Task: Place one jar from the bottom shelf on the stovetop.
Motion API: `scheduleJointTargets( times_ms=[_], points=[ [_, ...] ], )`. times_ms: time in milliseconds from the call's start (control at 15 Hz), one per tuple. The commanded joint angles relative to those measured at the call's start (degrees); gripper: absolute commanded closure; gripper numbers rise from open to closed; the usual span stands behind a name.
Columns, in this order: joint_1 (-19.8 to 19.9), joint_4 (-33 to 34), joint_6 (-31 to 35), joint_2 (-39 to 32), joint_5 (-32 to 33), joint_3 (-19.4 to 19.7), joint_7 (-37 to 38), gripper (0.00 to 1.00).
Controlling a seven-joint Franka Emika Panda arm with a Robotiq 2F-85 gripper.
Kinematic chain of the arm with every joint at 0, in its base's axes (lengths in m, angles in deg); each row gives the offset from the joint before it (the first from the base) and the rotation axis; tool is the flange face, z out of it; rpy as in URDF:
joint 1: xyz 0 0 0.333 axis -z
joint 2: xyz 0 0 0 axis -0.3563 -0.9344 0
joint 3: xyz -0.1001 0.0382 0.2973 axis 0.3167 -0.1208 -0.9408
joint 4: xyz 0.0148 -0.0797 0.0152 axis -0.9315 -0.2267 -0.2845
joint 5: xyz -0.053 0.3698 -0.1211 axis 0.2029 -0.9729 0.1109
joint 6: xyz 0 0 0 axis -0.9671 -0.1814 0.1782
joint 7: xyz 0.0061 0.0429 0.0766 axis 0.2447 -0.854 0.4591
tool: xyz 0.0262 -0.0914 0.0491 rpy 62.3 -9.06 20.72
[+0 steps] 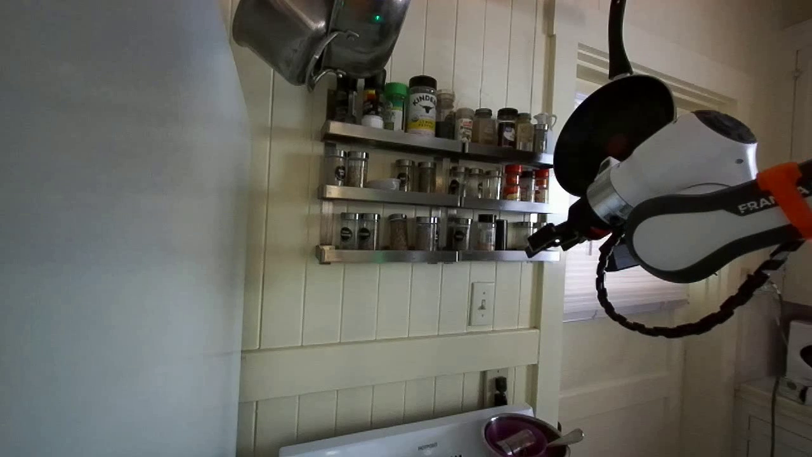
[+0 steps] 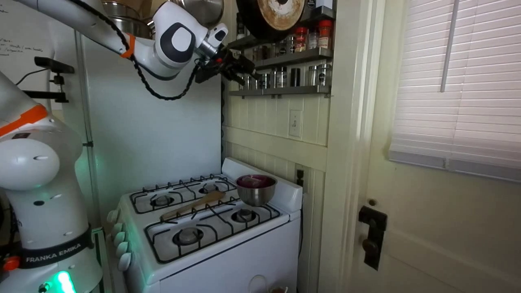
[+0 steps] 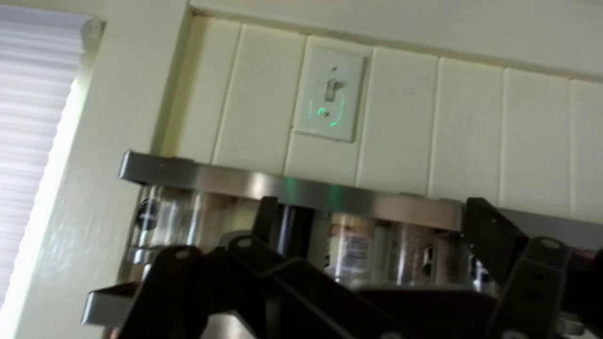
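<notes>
The bottom shelf [image 1: 387, 256] is a silver ledge holding several small glass jars; it also shows in an exterior view [image 2: 281, 90] and, upside down, in the wrist view [image 3: 320, 194]. My gripper [image 3: 372, 212] is open and empty at its right half; it also shows in both exterior views [image 1: 536, 244] [image 2: 249, 75]. In the wrist view, a black jar [image 3: 296, 230] and a labelled jar [image 3: 351, 249] appear between the spread fingers, with darker jars [image 3: 410, 249] beside them. The white stovetop [image 2: 139, 230] with black grates is well below the shelf.
Two upper shelves [image 1: 393, 195] [image 1: 399, 136] hold more jars. A black pan [image 1: 615, 133] hangs beside my arm and pots [image 1: 298, 38] hang at the upper left. On the stove stand a metal bowl [image 2: 255, 197] with something clear inside and a wooden spoon [image 2: 195, 206].
</notes>
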Motion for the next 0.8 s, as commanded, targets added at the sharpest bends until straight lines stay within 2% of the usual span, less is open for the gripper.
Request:
scheduleJointTargets(
  times_ms=[0,133,200,267,333,400,667,733],
  points=[
    [13.6,2.5,5.7,-1.3,5.4,-9.0,6.5,0.00],
    [21.2,3.7,8.2,-1.3,6.6,-14.8,9.8,0.00],
    [24.1,4.3,8.3,-0.9,6.6,-17.3,10.9,0.00],
    [25.2,4.9,8.5,-1.9,5.9,-18.9,11.4,0.00],
    [21.1,5.8,7.4,-3.9,4.0,-17.2,9.8,0.00],
    [22.8,4.0,7.4,-1.2,4.7,-17.0,9.1,0.00],
    [22.7,4.3,7.4,-1.5,4.6,-17.0,9.1,0.00],
    [24.4,4.3,8.7,-1.3,5.2,-18.1,9.7,0.00]
  ],
)
